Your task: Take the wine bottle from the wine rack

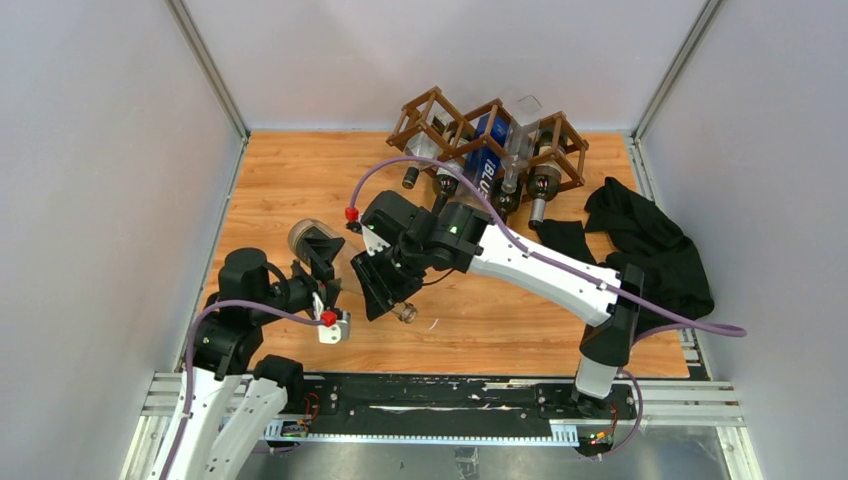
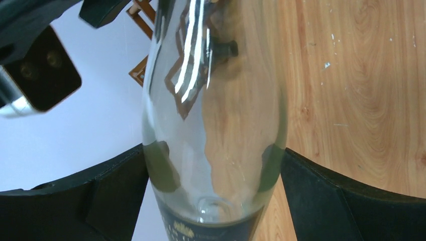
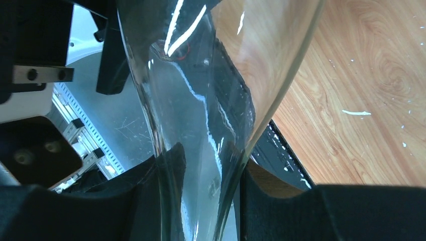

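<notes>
The wine bottle (image 1: 305, 238) was already out of the wine rack (image 1: 398, 125), which stood at twelve to one o'clock on the far edge of the surface (image 1: 300, 170) with other bottles in its cells. The bottle hung above the near left of the surface, its long axis running from its base at ten o'clock to its mouth at four o'clock. The right gripper (image 3: 208, 160) was clamped on the narrowing shoulder, and the left gripper (image 2: 213, 155) stood fully spread around the wide body, which filled the gap. Any hand-over or set-down seemingly depended on that axis staying crosswise to the left jaws. The bottle was smooth, clear, rounded, glossy glass. The rack was a lattice of thin dark wooden bars, and the surface showed a light wood grain.
</notes>
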### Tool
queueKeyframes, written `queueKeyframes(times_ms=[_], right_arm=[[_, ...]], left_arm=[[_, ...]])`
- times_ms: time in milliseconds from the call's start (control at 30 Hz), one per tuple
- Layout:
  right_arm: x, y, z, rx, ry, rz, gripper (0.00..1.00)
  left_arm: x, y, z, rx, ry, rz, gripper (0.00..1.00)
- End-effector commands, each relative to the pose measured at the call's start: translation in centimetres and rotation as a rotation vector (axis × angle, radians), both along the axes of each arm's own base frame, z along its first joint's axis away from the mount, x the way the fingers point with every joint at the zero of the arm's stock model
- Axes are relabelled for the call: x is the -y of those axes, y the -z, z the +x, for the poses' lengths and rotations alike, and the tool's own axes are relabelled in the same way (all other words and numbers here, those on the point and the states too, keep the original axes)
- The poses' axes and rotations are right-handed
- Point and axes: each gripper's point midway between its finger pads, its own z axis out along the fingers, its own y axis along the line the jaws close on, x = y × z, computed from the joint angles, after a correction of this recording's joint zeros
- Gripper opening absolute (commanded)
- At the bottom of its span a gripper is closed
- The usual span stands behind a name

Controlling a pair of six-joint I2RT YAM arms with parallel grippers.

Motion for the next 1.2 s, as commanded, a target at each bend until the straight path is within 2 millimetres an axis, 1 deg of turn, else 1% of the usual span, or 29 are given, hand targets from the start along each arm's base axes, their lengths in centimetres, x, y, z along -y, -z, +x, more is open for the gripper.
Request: queueKeyframes(times_ms=[0, 133, 167, 200, 233, 267, 300, 333, 400, 433, 500, 533, 600, 633, 667, 700, 800, 867, 933, 967, 1033, 1067, 1167], right_arm=[[-3.1, -5.9, -0.5, 0.111, -0.112, 0.218, 0.00], [-3.3, -5.0, -1.0, 0.097, -0.135, 0.199, 0.00], [-3.3, -5.0, -0.9, 0.100, -0.134, 0.196, 0.00], [-3.3, -4.8, -0.8, 0.103, -0.134, 0.191, 0.00], [-3.3, -4.7, -0.7, 0.108, -0.135, 0.187, 0.00], [-3.2, -4.7, -0.5, 0.117, -0.131, 0.185, 0.00], [-3.1, -4.8, -0.3, 0.127, -0.126, 0.183, 0.06], [-2.9, -4.9, 0.0, 0.136, -0.118, 0.182, 0.15], [-2.4, -5.3, 0.9, 0.162, -0.091, 0.183, 0.42], [-2.1, -5.7, 1.4, 0.180, -0.069, 0.185, 0.50], [-1.2, -6.4, 2.8, 0.225, -0.018, 0.189, 0.62], [-0.8, -6.6, 3.3, 0.243, 0.006, 0.192, 0.66], [0.4, -7.8, 4.2, 0.287, 0.056, 0.213, 0.76], [0.7, -8.0, 4.7, 0.306, 0.079, 0.215, 0.83], [1.5, -8.8, 5.1, 0.329, 0.105, 0.233, 0.87], [2.1, -9.4, 5.5, 0.351, 0.132, 0.247, 0.89], [4.1, -11.1, 6.7, 0.415, 0.212, 0.281, 0.92], [5.4, -12.4, 7.3, 0.461, 0.262, 0.315, 0.93], [7.0, -13.4, 8.2, 0.518, 0.333, 0.336, 0.94], [7.6, -14.1, 8.4, 0.542, 0.358, 0.362, 0.94], [8.6, -14.9, 8.5, 0.570, 0.389, 0.399, 0.94], [9.0, -14.9, 8.3, 0.578, 0.396, 0.414, 0.94], [9.3, -14.4, 8.1, 0.593, 0.386, 0.432, 0.95]], left_arm=[[0.2, 1.1, 0.2, 0.020, 0.034, 0.064, 1.00], [0.2, 1.1, 0.6, 0.015, 0.038, 0.076, 0.99], [0.3, 1.0, 0.7, 0.019, 0.041, 0.079, 0.96], [0.3, 1.0, 0.8, 0.021, 0.046, 0.084, 0.89], [0.4, 0.9, 0.9, 0.026, 0.051, 0.088, 0.83], [0.4, 0.8, 1.0, 0.031, 0.054, 0.093, 0.73], [0.4, 0.8, 1.0, 0.036, 0.058, 0.096, 0.62], [0.5, 0.7, 1.0, 0.042, 0.062, 0.100, 0.50], [0.6, 0.5, 1.0, 0.058, 0.077, 0.104, 0.25], [0.8, 0.4, 0.9, 0.063, 0.086, 0.101, 0.16], [1.1, 0.1, 0.9, 0.066, 0.092, 0.071, 0.02], [1.2, -0.2, 1.0, 0.070, 0.086, 0.045, 0.00], [1.5, -1.1, 1.3, 0.082, 0.066, -0.022, 0.00], [1.5, -1.5, 1.5, 0.078, 0.050, -0.061, 0.00], [1.6, -2.1, 1.9, 0.074, 0.030, -0.106, 0.00], [1.6, -2.7, 2.2, 0.061, 0.005, -0.158, 0.00], [1.6, -4.7, 3.3, 0.002, -0.067, -0.300, 0.00], [1.3, -6.1, 4.0, -0.073, -0.135, -0.410, 0.00], [1.3, -6.9, 4.5, -0.156, -0.188, -0.504, 0.00], [1.3, -7.1, 4.6, -0.201, -0.209, -0.544, 0.00], [1.5, -7.7, 4.7, -0.303, -0.245, -0.642, 0.00], [1.6, -8.0, 4.8, -0.346, -0.257, -0.687, 0.00], [2.1, -9.0, 4.9, -0.472, -0.290, -0.797, 0.00]])
